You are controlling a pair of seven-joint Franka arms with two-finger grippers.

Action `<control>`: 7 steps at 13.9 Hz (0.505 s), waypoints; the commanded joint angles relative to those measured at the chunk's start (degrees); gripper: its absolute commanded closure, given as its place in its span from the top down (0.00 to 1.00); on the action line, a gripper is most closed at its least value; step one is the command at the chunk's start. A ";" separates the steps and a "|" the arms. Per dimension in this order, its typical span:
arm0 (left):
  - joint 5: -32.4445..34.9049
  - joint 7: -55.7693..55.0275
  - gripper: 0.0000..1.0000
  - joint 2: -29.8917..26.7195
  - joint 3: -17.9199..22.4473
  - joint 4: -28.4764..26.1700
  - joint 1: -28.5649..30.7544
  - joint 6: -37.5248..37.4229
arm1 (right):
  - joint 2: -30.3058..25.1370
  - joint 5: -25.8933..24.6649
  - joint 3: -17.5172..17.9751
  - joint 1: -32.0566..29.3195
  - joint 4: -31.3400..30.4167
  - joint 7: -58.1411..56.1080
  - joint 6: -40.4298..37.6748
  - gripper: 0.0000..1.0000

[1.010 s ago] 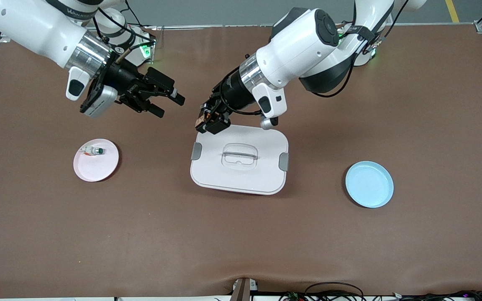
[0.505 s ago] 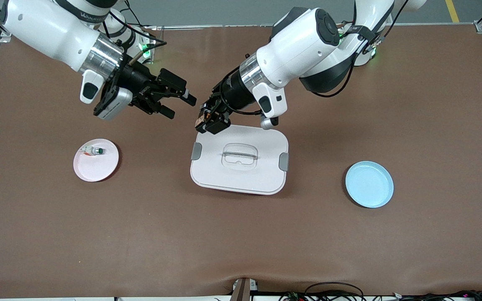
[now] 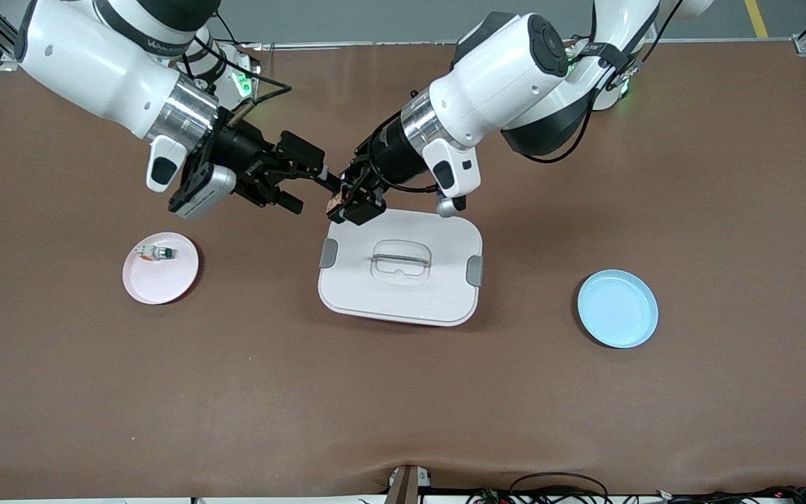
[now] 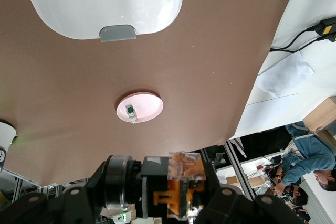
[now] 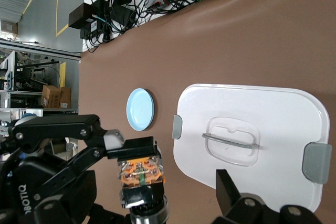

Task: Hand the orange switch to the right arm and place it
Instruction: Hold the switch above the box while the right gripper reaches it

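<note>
The orange switch (image 3: pixel 336 201) is up in the air, pinched in the left gripper (image 3: pixel 351 204), over the brown table (image 3: pixel 725 210) just off the corner of the white lidded box (image 3: pixel 400 267) that faces the right arm's end. In the left wrist view the switch (image 4: pixel 181 187) shows as a black body with a clear orange block, clamped between the two black fingers (image 4: pixel 226 203), its round silver end pointing toward the right arm. The left gripper's jaws are pressed in on the switch.

The right gripper (image 3: pixel 313 189) hangs over the table beside it, jaws spread wide, one fingertip (image 3: pixel 329 180) reaching right up to the switch and the other (image 3: pixel 291 204) lower and apart. In the right wrist view the switch (image 5: pixel 139 174) sits between that gripper's own fingers (image 5: pixel 113 140), which do not close on it; whether the one fingertip touches it I cannot tell.

The white lidded box lies in the middle of the table, with a grey clip (image 3: pixel 328 253) at each short end and a recessed handle (image 3: pixel 401 260) on top. Toward the right arm's end a pink plate (image 3: pixel 165 280) carries a small white part with a green knob (image 3: pixel 154 253). Toward the left arm's end lies a light blue plate (image 3: pixel 618 309)
</note>
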 commanded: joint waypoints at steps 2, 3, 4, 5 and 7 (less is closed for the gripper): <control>1.40 -1.91 0.27 -0.50 0.35 0.34 -0.23 0.47 | 1.96 -1.27 -0.55 1.35 1.98 -0.17 0.10 1.00; 1.32 -1.91 0.27 -0.50 0.26 0.34 -0.14 0.47 | 2.05 -1.27 -0.55 1.44 1.89 -0.09 0.10 1.00; 1.31 -1.82 0.27 -0.50 0.26 0.34 0.03 0.47 | 2.05 -1.27 -0.55 1.44 1.81 0.09 0.10 1.00; 1.31 -1.82 0.27 -0.50 0.26 0.34 0.03 0.47 | 2.05 -1.27 -0.55 1.53 1.81 0.52 0.10 1.00; 1.31 -1.82 0.27 -0.50 0.26 0.34 0.03 0.47 | 2.14 -1.27 -0.55 2.31 1.81 1.58 0.18 1.00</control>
